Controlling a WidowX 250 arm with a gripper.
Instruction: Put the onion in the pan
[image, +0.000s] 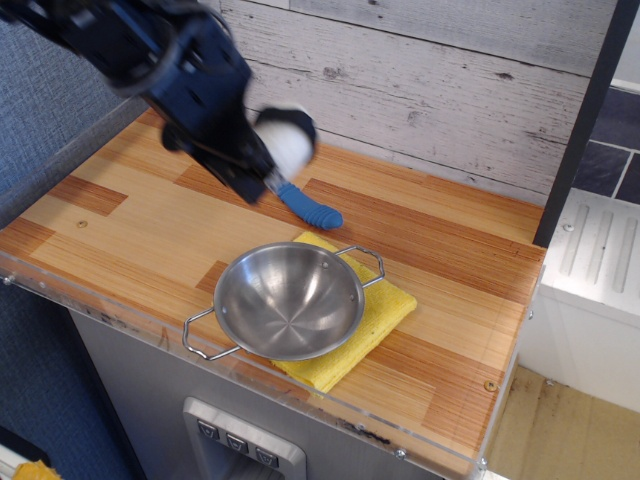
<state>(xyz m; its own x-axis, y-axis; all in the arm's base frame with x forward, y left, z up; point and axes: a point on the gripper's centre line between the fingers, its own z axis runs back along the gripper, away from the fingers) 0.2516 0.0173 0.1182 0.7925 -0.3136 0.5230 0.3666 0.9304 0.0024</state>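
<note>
I've got the gripper (268, 150) up in the air above the wooden counter (120, 230), blurred in my view, and it's clamped around the onion (285, 143), a white round bulb showing at the tip of the dark arm. The onion hangs clear of the counter, above the blue-handled utensil (308, 205) lying near the back wall, and it sits up and to the left of the pan (288, 300). I see the pan resting on the yellow sponge cloth (385, 310) near the front edge, shiny and holding nothing, its 2 wire handles pointing front-left and back-right.
</note>
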